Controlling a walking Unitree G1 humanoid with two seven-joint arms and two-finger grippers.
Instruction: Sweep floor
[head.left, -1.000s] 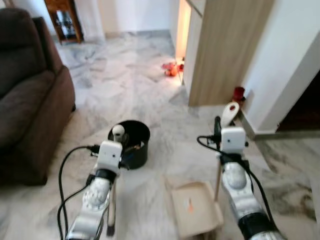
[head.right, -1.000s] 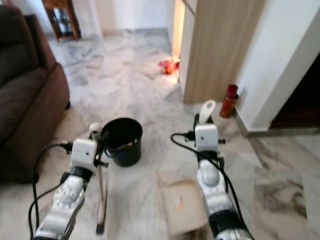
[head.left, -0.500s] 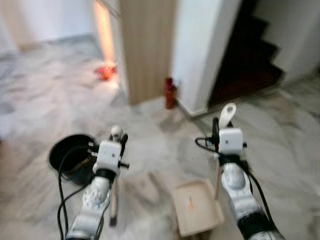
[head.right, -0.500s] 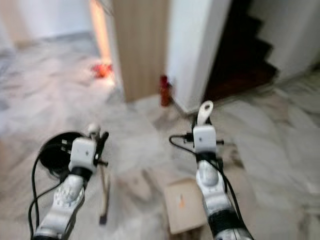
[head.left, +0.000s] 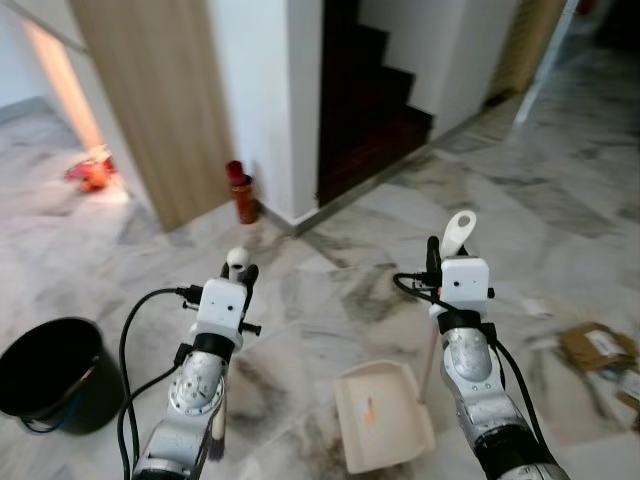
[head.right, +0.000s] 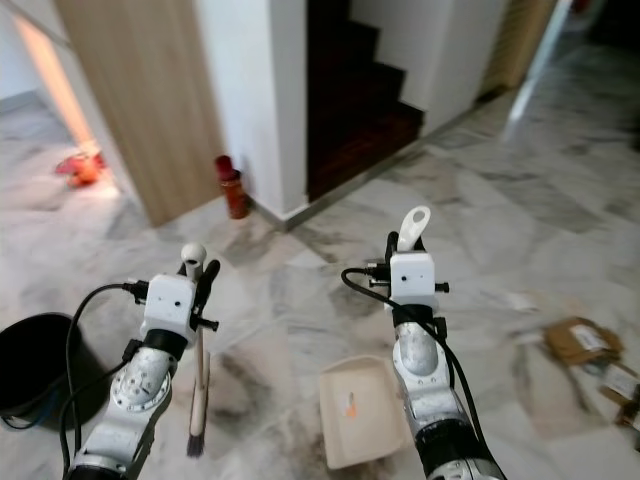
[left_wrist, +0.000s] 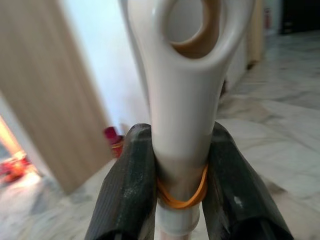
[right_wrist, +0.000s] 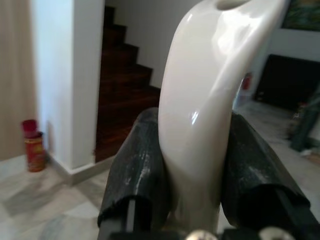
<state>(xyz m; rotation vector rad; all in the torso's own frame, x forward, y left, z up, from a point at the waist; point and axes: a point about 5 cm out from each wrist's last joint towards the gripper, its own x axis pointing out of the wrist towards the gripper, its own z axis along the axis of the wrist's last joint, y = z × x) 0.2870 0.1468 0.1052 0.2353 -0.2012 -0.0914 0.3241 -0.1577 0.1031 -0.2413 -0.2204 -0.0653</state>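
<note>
I count one broom (head.right: 197, 395), one dustpan (head.left: 382, 415), one black bucket (head.left: 50, 375), one red canister (head.left: 240, 192) by the wall, one orange-red item (head.left: 90, 172) on the floor beside the wooden panel (head.left: 150, 95), and two pieces of brown litter (head.right: 578, 341) on the marble floor (head.left: 560, 200) off to my right. Both arms are raised in front of me with forearms angled up and forward, wrists roughly level with each other. My left gripper (left_wrist: 177, 195) is clamped on the broom's white handle just under its looped end, an orange rubber band (wrapped round the handle right at the fingers (left_wrist: 130, 185)) sitting between the two black pads. The broom hangs straight down from that grip, its dark bristle end near the floor below my left forearm. My right gripper (right_wrist: 195, 165) is closed around the dustpan's white handle, fingers pressed on either side of it, and the handle's top sticks up above the wrist. The pan itself sits on the floor just inboard of my right arm, a small orange scrap (head.left: 370, 409) lying in it. The bucket stands well apart, on the far left. A dark staircase (head.left: 365, 95) opens straight ahead.
</note>
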